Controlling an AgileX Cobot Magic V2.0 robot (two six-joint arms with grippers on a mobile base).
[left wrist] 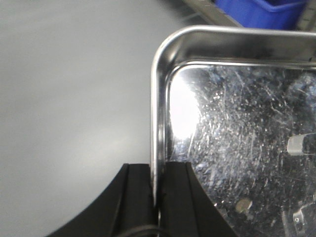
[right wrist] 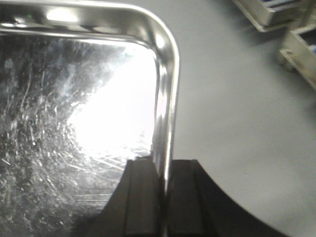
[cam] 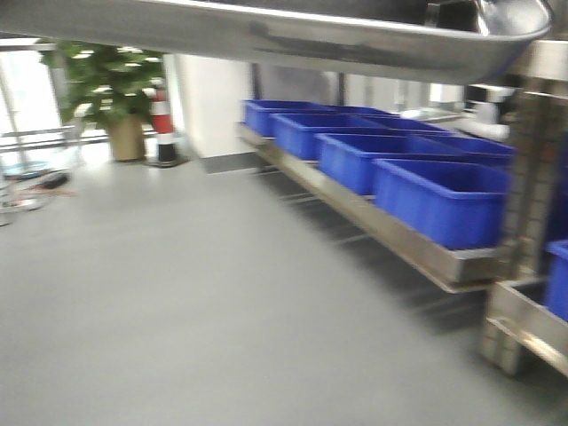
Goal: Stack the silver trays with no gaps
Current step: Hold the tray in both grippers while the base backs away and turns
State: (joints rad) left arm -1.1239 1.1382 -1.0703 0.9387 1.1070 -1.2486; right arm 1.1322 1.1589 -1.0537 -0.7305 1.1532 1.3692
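Observation:
One silver tray is held in the air between my two grippers. In the front view its underside and rim (cam: 266, 35) span the top of the picture. In the left wrist view my left gripper (left wrist: 157, 192) is shut on the tray's left rim (left wrist: 158, 98), one finger outside and one inside. In the right wrist view my right gripper (right wrist: 164, 192) is shut on the tray's right rim (right wrist: 168, 89) in the same way. A few small things lie on the tray's scratched, mirror-like floor (right wrist: 59, 123). No other silver tray is in view.
A row of deep blue plastic bins (cam: 426, 191) stands on a long steel rail (cam: 373, 222) at the right. A steel frame post (cam: 532, 222) is at the far right. A potted plant (cam: 111, 93) and a striped cone (cam: 162, 124) stand at the back left on grey floor (cam: 177, 311).

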